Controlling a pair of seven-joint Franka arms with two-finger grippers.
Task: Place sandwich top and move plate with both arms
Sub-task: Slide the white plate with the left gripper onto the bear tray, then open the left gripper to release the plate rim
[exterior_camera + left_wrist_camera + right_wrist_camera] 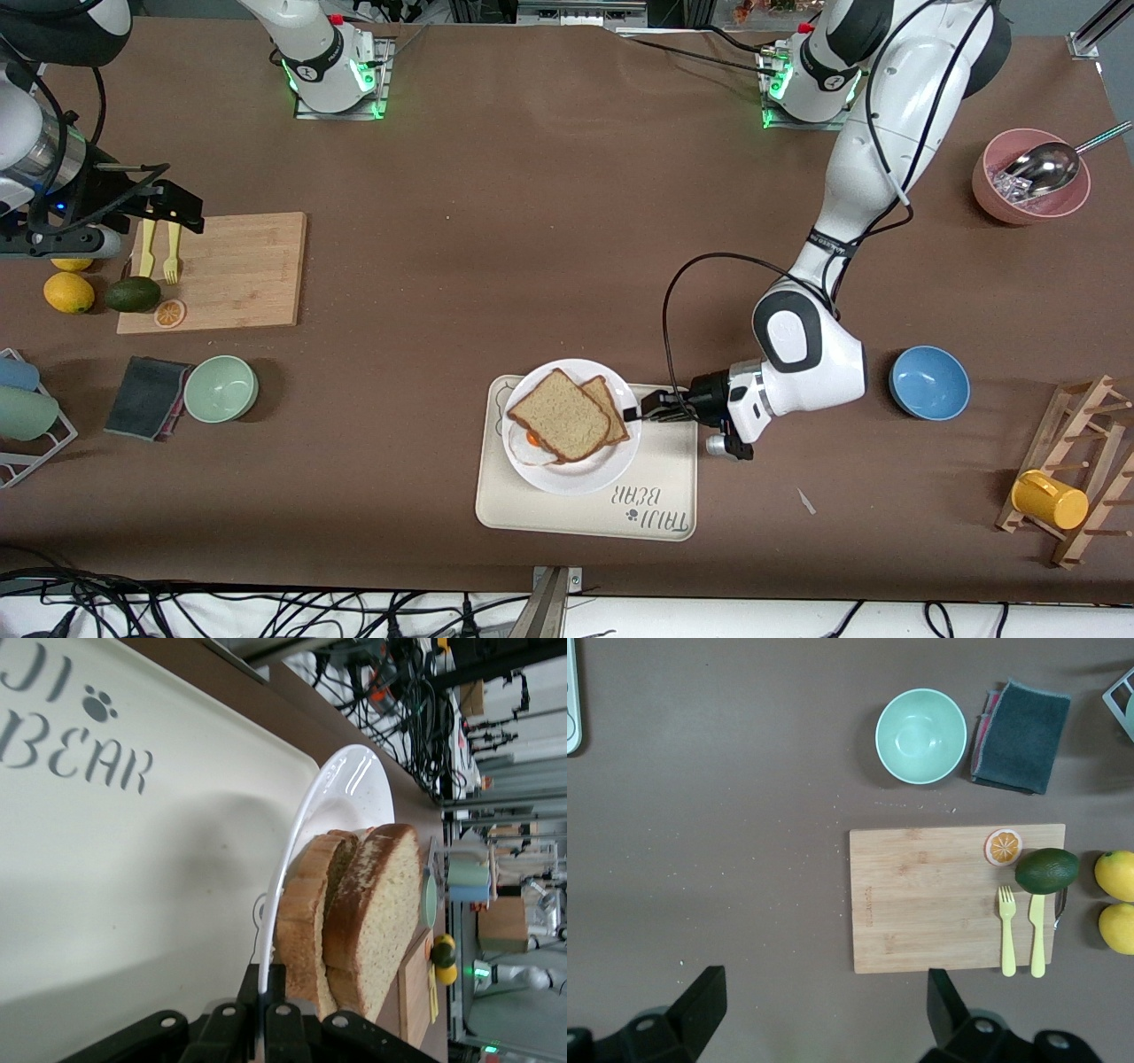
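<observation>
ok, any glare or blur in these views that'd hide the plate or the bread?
Front view: even light, soft shadows, the sandwich top sharp. Left wrist view: bright streaks of glare on the plate rim, and the left tool shut on that rim looks soft, so close to the lens. Right wrist view: flat light, crisp cutting board, open right tool dark.

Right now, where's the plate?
In the front view, the plate is held up above the tray, near the front camera at mid-table, holding the sandwich top. The left gripper is shut on its rim.

The sandwich top (pixel 558 415) hides most of the fried egg (pixel 530 446).
</observation>
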